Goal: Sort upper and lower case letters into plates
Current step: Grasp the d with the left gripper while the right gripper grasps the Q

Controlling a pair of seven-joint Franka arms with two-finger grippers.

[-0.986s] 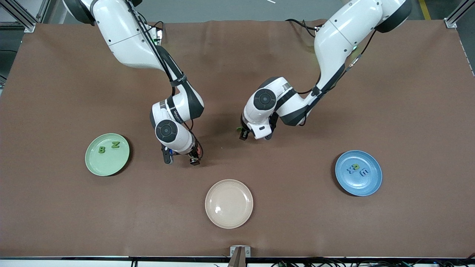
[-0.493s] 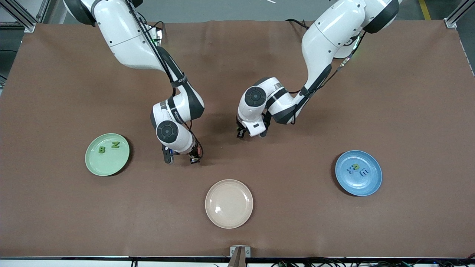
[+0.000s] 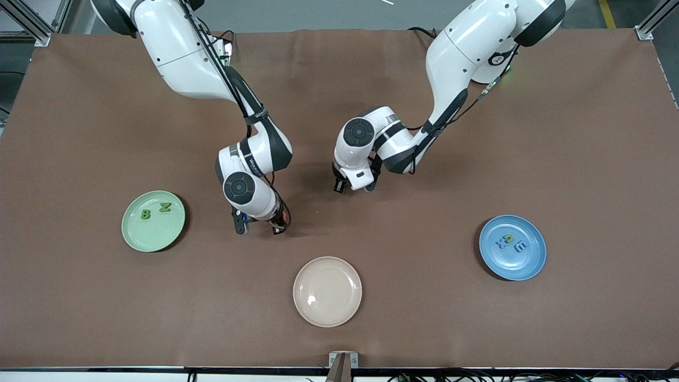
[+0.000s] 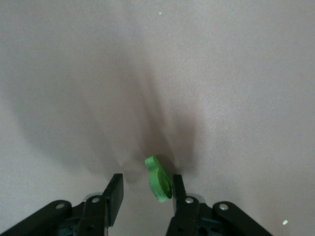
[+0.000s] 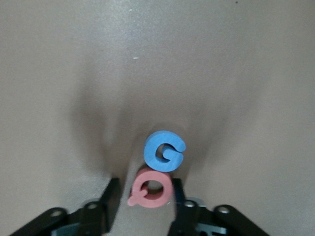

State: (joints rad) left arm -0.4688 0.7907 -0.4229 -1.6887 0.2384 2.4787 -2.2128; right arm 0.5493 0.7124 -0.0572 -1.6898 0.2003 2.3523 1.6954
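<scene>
- Fingers of the left tool (image 4: 143, 194) stand parted, yet 1 small green letter (image 4: 158, 178) sits against the inner face of 1 finger; whether it is truly pinched I cannot tell. That tool hangs over bare counter (image 3: 79, 116) near the middle.
- Right tool (image 5: 142, 196) is low over the counter, its fingers spread either side of a pink Q (image 5: 151, 193), which touches a blue G (image 5: 164, 151). Both are capitals, so I judge them bound for the plate with the capitals.
- Mint green plate (image 3: 129, 236), toward the right arm's end, carries a green B (image 3: 145, 214) and Z (image 3: 165, 207).
- Blue plate (image 3: 534, 268), toward the left arm's end, carries 3 small letters (image 3: 510, 242), too small to read surely.
- Cream plate (image 3: 328, 291), between them and nearest the front camera, holds nothing.
</scene>
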